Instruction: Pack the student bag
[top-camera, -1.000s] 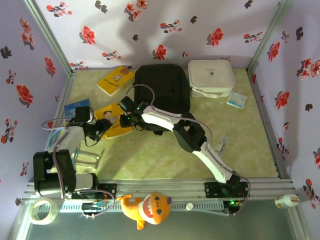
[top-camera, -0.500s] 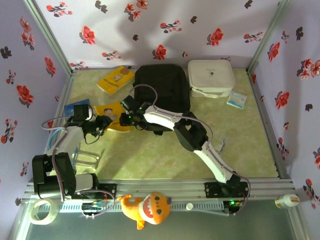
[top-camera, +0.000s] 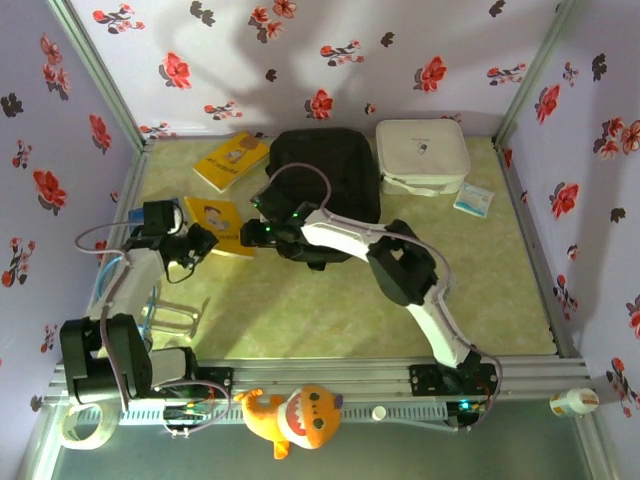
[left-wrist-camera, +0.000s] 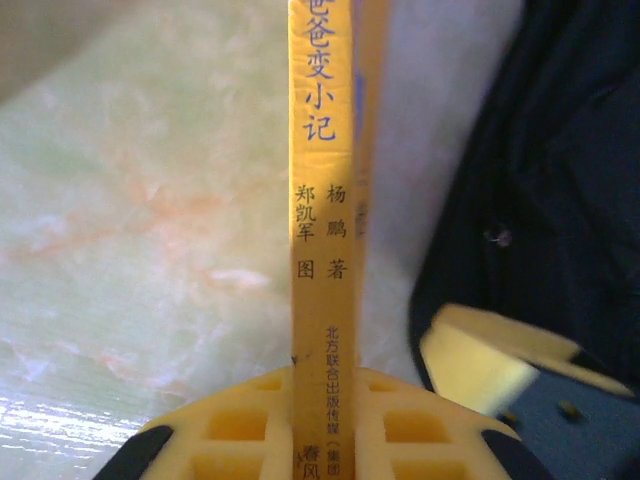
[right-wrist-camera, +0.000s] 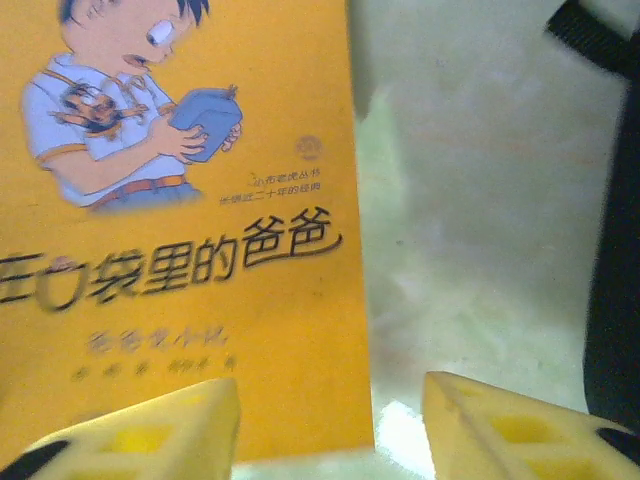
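- Left claw (top-camera: 200, 243): has closed on the spine of the yellow book (top-camera: 220, 225) and grips it; the book has been lifted off the table (top-camera: 300, 300).
- Right claw (right-wrist-camera: 332, 420): has just let go; its fingers stand apart at the cover's corner, holding nothing.
- Student bag (top-camera: 325, 175): lies at the table's back, just behind the right claw; you now hold the book one-armed, so bagging it likely comes next.

Student bag (top-camera: 330, 175) centre back, case (top-camera: 422, 152) right of it, book (top-camera: 222, 222) just left
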